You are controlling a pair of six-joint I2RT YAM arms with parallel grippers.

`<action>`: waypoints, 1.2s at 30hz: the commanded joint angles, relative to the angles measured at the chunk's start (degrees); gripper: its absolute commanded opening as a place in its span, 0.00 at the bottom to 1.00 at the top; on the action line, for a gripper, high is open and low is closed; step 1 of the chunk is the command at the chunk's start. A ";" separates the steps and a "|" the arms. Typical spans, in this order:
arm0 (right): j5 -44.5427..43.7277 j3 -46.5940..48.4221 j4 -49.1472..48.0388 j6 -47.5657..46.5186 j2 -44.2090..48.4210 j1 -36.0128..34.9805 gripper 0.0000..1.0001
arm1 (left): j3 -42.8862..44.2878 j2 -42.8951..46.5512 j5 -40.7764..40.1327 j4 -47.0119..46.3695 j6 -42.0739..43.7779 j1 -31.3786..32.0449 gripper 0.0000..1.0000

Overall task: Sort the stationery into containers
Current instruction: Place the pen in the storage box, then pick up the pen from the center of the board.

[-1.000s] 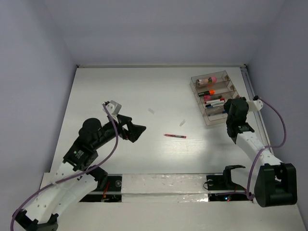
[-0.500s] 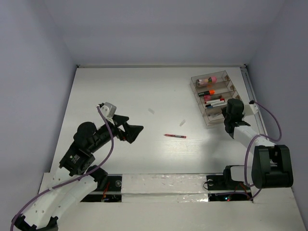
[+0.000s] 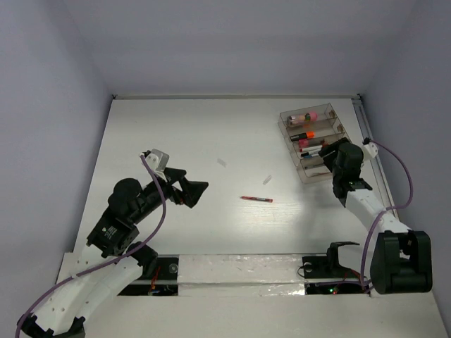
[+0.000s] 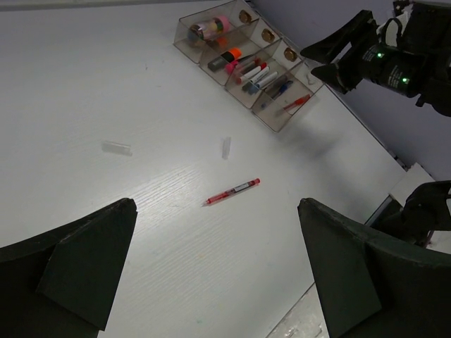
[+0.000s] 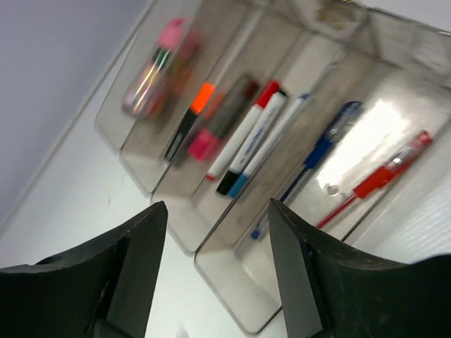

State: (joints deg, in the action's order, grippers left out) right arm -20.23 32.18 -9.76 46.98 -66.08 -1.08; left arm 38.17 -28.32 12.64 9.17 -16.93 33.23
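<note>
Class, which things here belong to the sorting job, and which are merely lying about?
Job: organiser, loose red pen, two small pale pieces, pens already inside.
Merely there: purple cables, taped front strip.

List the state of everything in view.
Left gripper: open, empty, above the table.
Right gripper: open, empty, at the organiser.
Organiser: upright, no lid, items in all four compartments.
Loose red pen: lying flat on the table, outside the organiser.
Clear pieces: lying on the table, apart from each other, outside the organiser.
</note>
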 commanded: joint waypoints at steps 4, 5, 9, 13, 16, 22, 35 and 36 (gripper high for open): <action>30.75 12.60 9.26 -21.55 0.70 -5.83 0.52 | 1.90 -0.60 -1.83 -1.78 0.49 -1.24 0.99; 33.99 14.38 13.50 -23.15 0.08 -8.12 0.46 | 2.08 -1.12 -2.09 -1.87 0.58 -1.24 0.99; 33.51 20.27 26.26 -29.30 -4.13 -21.22 0.45 | 2.70 -2.62 -3.06 -2.66 0.93 -1.77 0.99; 28.59 24.93 35.57 -36.06 -13.07 -32.39 0.62 | 3.05 -4.29 -3.59 -2.58 1.11 -2.30 0.99; 24.54 28.35 39.80 -38.89 -17.75 -37.58 0.71 | 3.40 -5.08 -4.73 -2.40 1.20 -2.30 0.99; 21.90 32.32 43.94 -44.43 -26.54 -43.12 0.76 | 3.14 -4.99 -6.76 -2.23 1.02 -3.44 0.99; 15.57 37.16 42.10 -51.37 -39.99 -46.03 0.73 | 2.70 -7.46 -1.31 -3.54 0.76 -7.31 0.99; 15.40 37.16 42.02 -51.64 -40.52 -46.03 0.69 | 2.61 -7.46 -1.05 -3.72 0.76 -7.83 0.99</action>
State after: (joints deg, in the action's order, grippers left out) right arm -2.61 67.51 32.73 -2.00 -104.44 -46.54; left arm 38.41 -35.94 9.34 8.82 -16.53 26.41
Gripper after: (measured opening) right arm 0.717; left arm 0.989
